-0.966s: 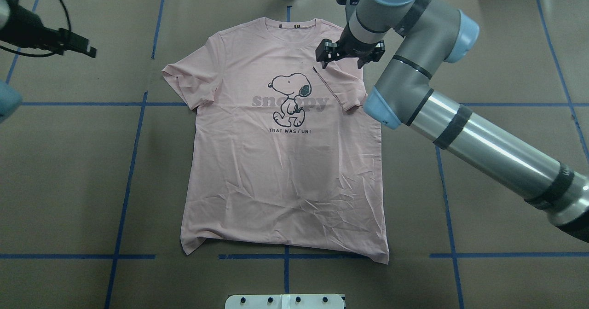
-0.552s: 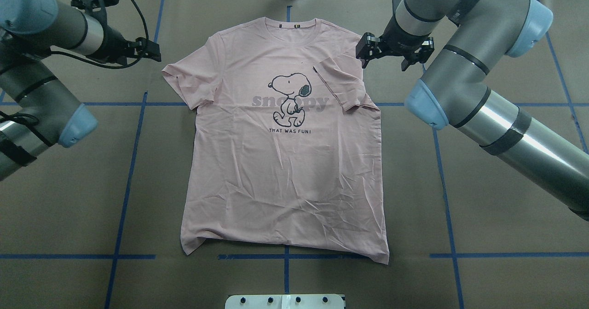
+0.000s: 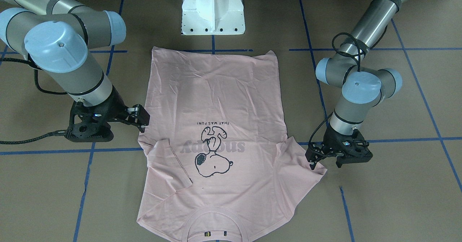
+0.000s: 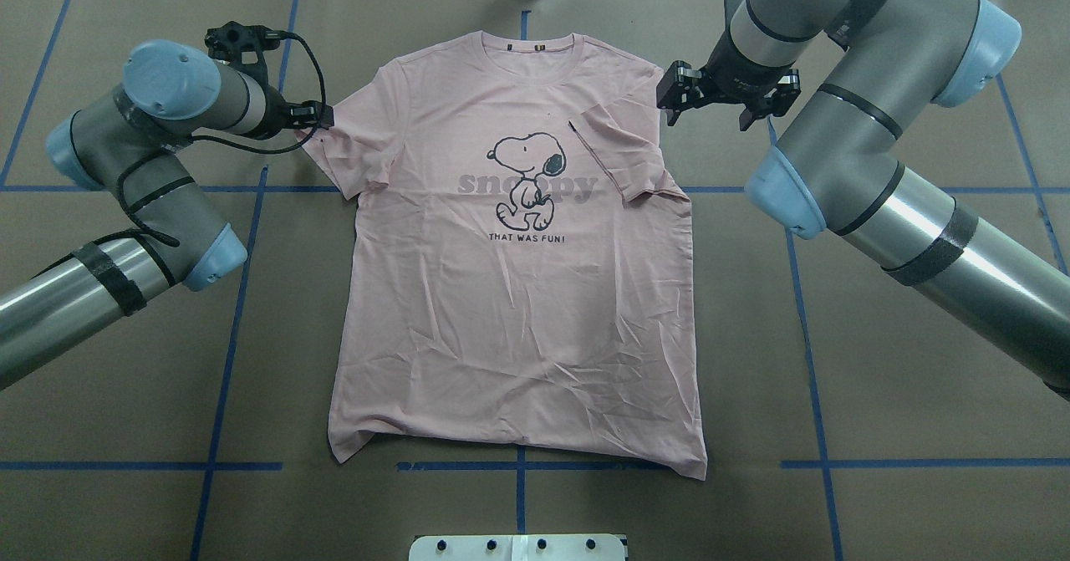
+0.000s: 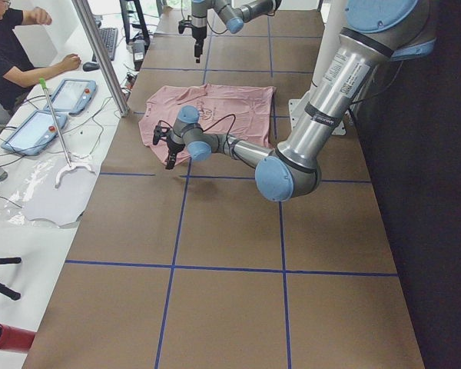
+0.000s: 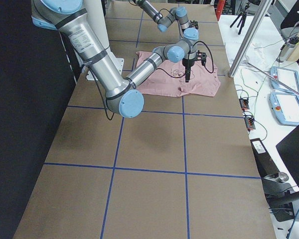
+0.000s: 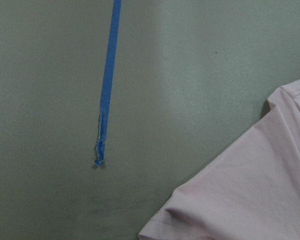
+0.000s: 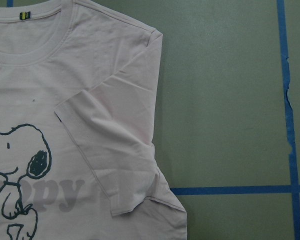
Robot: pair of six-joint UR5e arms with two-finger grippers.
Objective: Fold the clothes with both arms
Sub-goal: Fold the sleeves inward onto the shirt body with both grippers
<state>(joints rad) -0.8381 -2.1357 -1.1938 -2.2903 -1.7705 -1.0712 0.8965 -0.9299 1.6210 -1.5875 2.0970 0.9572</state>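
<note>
Looking down, we see the pink shirt (image 4: 518,318) lying flat, print up, on the brown table (image 4: 100,461). Our left gripper (image 4: 322,116) hangs at the edge of the shirt's spread sleeve (image 4: 338,139), jaws apart; we cannot tell whether it touches the cloth. Our right gripper (image 4: 719,105) sits just beside the shirt's other shoulder, jaws wide apart, holding nothing. The folded sleeve (image 4: 623,147) there lies turned in over the shirt's chest.
</note>
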